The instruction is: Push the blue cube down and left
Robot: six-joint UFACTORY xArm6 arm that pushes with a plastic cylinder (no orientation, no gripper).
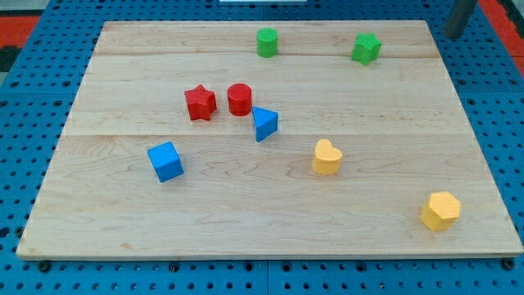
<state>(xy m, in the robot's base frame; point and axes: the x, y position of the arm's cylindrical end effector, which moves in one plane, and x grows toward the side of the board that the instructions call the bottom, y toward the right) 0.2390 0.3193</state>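
Blue cube [165, 161] sits at the bench's [246, 221] left-centre, looking light, rigid and easy to slide, best pushed on its upper-right face; the rod's tip [453, 34] waits at upper right, well apart, with no jaws.

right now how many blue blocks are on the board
2. The blue cube sits toward the view's left, below the middle. The blue triangular block is near the centre, touching the red cylinder. None looks hidden.

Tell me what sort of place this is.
Probably a robotics lab bench: a wooden board lies on a blue perforated base, carrying small coloured blocks such as the blue cube.
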